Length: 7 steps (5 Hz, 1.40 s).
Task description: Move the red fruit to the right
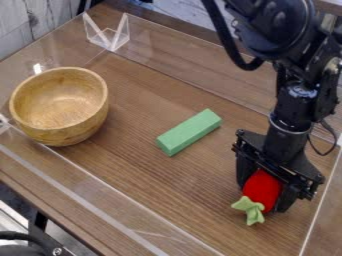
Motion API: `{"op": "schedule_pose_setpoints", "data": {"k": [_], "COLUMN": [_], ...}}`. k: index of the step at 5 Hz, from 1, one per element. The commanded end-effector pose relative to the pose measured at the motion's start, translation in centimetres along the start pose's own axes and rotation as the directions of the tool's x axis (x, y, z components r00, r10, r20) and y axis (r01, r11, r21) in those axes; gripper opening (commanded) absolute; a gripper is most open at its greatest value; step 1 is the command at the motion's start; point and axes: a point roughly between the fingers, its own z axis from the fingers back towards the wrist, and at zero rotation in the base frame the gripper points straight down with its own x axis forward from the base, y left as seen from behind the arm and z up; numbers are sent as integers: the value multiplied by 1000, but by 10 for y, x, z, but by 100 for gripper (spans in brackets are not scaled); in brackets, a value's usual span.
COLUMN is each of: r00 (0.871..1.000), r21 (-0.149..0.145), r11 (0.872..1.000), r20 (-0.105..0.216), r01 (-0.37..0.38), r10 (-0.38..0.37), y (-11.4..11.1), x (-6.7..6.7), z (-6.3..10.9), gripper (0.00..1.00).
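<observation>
Hand (267, 190) apparently spread around red fruit (259, 191) on table (120, 185), green block (189, 131) and wooden bowl (58, 104) leftward

A single camera looks down at the table (120, 170) from a raised spot off one corner, so the wood grain runs diagonally through the frame. Taking the wooden bowl (58, 104) as landmark: it sits at the left edge, nearer the lens than the clear stand (104, 32) at the top. The robot arm (287, 60) enters from the upper right, far across from the bowl. The view is fairly close and crops the table's edges.
</observation>
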Motion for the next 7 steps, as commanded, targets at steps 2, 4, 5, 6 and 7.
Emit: {"op": "schedule_pose_setpoints", "data": {"k": [2,4,5,6,7], "r00": [997,986,992,987,986], "r21": [15,17,15,13,10], "r11": [999,994,1000,997,997], "r20": [74,125,127,135,147], "r01": [-40,-111,-14,82,74], "r10": [39,108,12,-83,-74], "y": [23,30,31,32,44], "x": [13,5,4,3,4], "z": [20,29,39,49,52], "gripper": [100,100,100,100,100]}}
